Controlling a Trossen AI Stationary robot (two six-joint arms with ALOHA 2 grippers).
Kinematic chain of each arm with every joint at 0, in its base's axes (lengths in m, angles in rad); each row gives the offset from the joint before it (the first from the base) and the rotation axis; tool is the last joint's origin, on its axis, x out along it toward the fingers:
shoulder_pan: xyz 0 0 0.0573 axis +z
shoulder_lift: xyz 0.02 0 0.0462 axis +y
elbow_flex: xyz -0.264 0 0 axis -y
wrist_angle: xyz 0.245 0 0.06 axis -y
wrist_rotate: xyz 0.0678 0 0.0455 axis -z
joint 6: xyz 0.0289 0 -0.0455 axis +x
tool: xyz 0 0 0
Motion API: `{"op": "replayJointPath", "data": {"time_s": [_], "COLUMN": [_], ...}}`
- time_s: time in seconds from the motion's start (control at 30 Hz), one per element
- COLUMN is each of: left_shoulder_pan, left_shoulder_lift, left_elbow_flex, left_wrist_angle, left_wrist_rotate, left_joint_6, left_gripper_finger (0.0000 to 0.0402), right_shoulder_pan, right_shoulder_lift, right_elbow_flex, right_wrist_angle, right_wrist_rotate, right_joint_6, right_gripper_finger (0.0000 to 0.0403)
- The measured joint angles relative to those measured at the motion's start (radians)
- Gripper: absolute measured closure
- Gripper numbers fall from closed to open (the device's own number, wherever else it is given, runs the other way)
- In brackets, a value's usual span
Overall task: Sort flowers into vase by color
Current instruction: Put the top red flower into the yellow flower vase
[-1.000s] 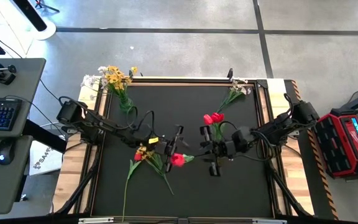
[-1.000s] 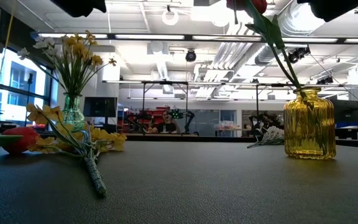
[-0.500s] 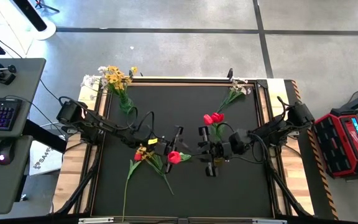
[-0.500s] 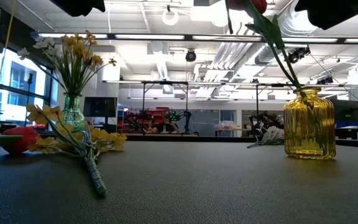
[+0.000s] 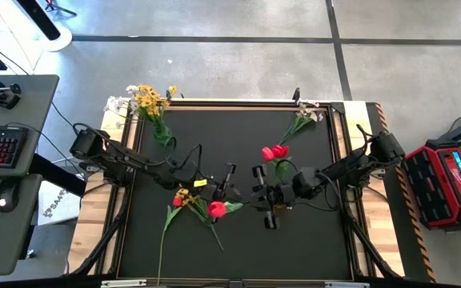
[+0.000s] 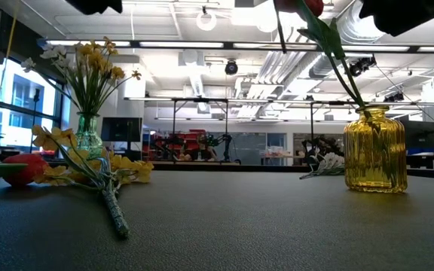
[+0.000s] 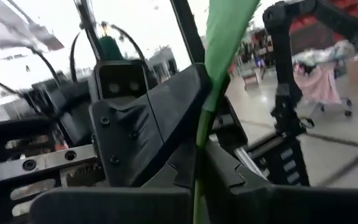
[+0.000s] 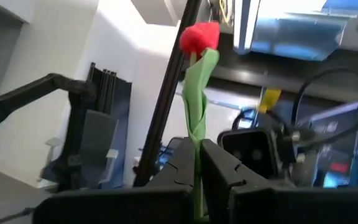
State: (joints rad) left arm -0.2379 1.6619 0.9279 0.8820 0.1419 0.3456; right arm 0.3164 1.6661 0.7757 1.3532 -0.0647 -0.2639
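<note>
A red tulip (image 5: 217, 209) hangs above the table's middle, held between my two grippers. My left gripper (image 5: 233, 190) reaches in from the left and is shut on its green stem (image 7: 199, 168). My right gripper (image 5: 258, 193) faces it from the right, also shut on the stem, with the red head (image 8: 199, 36) beyond its fingertips. A yellow vase (image 6: 375, 150) holds red tulips (image 5: 274, 152). At the far left, a green vase (image 6: 89, 135) holds yellow flowers (image 5: 146, 100). My left gripper pinches the tulip's thin stem (image 7: 197, 183) between its two fingers, coming about level from the table's left. The stem crosses the fingers and a green leaf (image 7: 225, 31) rises past them. The tulip is clear of the table. My right gripper pinches the same stem (image 8: 197, 180) between its two fingers, below the leaf (image 8: 197, 93), coming from the table's right and slanting slightly up. The stem runs on past the fingertips to the red head. The flower is clear of the table.
A bunch of yellow flowers (image 5: 189, 196) and another red tulip (image 5: 177, 202) with a long stem lie on the mat under the left arm. A sprig of white flowers (image 5: 304, 114) lies at the far right. Wooden borders (image 5: 94, 232) frame the black mat.
My left gripper has shut on the tulip's stem and tipped slightly. The tulip's red head has swung toward the table's left and near edges while the stem stays in my right gripper.
</note>
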Motion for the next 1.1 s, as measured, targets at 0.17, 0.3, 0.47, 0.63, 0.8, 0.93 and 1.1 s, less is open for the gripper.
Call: {"op": "replayJointPath", "data": {"time_s": [0.17, 0.3, 0.47, 0.63, 0.8, 0.93, 1.1], "left_shoulder_pan": [-0.007, -0.008, -0.012, -0.014, -0.014, -0.014, -0.017], "left_shoulder_lift": [-0.054, -0.097, -0.112, -0.113, -0.112, -0.112, -0.112], "left_elbow_flex": [-0.001, -0.001, 0.000, 0.000, 0.000, 0.000, 0.000], "left_wrist_angle": [-0.152, -0.277, -0.374, -0.440, -0.500, -0.510, -0.513], "left_wrist_rotate": [-0.110, -0.228, -0.336, -0.401, -0.449, -0.450, -0.451], "left_joint_6": [0.006, 0.023, 0.024, 0.025, 0.025, 0.023, 0.022], "left_gripper_finger": [0.0401, 0.0401, 0.0401, 0.0401, 0.0401, 0.0401, 0.0401], "right_shoulder_pan": [0.019, 0.069, 0.123, 0.130, 0.131, 0.127, 0.127], "right_shoulder_lift": [-0.058, -0.123, -0.170, -0.160, -0.160, -0.160, -0.160], "right_elbow_flex": [0.000, 0.001, 0.040, 0.146, 0.265, 0.312, 0.307], "right_wrist_angle": [-0.194, -0.375, -0.562, -0.819, -1.089, -1.203, -1.208], "right_wrist_rotate": [0.165, 0.384, 0.621, 0.667, 0.733, 0.744, 0.743], "right_joint_6": [0.043, -0.007, -0.029, 0.009, 0.119, 0.213, 0.230], "right_gripper_finger": [0.0365, 0.0294, 0.0207, 0.0180, 0.0205, 0.0254, 0.0344]}}
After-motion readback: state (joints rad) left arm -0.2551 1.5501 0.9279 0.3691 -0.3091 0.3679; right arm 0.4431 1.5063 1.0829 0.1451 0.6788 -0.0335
